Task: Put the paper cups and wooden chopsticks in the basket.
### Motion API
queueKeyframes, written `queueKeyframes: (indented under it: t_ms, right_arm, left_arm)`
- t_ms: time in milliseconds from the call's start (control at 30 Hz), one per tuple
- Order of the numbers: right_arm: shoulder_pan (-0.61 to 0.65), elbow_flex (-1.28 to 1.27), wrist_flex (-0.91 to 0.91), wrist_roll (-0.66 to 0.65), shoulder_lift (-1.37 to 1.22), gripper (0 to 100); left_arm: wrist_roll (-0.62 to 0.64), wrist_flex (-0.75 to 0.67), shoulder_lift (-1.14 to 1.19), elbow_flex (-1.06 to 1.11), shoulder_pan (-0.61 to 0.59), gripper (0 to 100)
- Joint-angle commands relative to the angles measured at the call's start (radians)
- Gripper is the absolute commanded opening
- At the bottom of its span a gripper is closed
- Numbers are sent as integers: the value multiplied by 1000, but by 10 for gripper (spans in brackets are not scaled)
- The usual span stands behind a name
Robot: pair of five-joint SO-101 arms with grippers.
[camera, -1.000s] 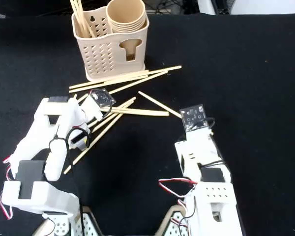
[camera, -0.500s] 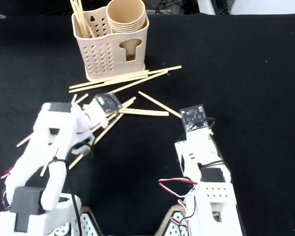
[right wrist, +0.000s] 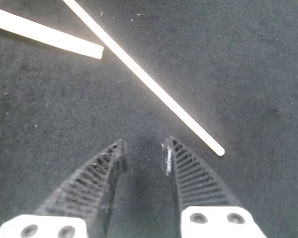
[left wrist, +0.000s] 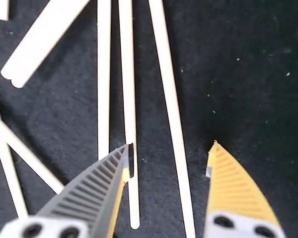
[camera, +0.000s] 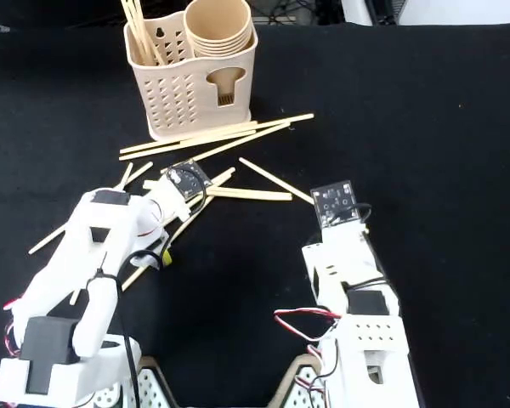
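A beige basket (camera: 183,102) stands at the back of the table, with stacked paper cups (camera: 218,30) in one compartment and several chopsticks (camera: 140,30) upright in the other. More wooden chopsticks (camera: 238,194) lie scattered on the black cloth in front of it. My left gripper (left wrist: 169,148) is open low over this pile, and one chopstick (left wrist: 171,114) runs between its fingers while another (left wrist: 127,99) lies along the grey finger. My right gripper (right wrist: 144,146) is open by a narrow gap, holds nothing, and sits just short of the end of a slanted chopstick (right wrist: 144,79).
From above, the left arm (camera: 93,246) covers part of the pile, and a chopstick (camera: 49,240) pokes out beside it. The right arm (camera: 348,272) sits at the near centre-right. Bare black cloth (camera: 425,153) lies to the right.
The left arm has shifted and its elbow has drawn back, bringing its gripper a little rightward over the chopstick pile. A chopstick now shows to the left of that arm. The right arm is unmoved.
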State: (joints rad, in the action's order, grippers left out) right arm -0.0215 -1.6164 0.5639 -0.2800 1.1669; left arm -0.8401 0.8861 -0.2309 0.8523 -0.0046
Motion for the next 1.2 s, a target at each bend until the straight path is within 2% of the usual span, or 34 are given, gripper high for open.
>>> queueKeyframes:
  t_ms: [0,233,500,667,767,900,1167]
  right_arm:
    - [8,4,-18,-2,12,141]
    - [8,4,-17,-2,12,141]
    - [8,2,-17,-2,12,141]
    - [8,2,-17,-2,12,141]
    - [8,2,-17,-2,12,141]
    - [8,2,-17,-2,12,141]
    - [8,2,-17,-2,12,141]
  left_arm:
    - [-18,-15,0,-8,-10,263]
    - [-58,-87,8,-15,-85,264]
    - [-94,-86,133,-19,-79,262]
    - [-94,18,138,-79,-61,254]
    - [-91,94,140,-114,-33,170]
    - [-87,106,141,-120,2,52]
    - [-86,106,144,-119,13,38]
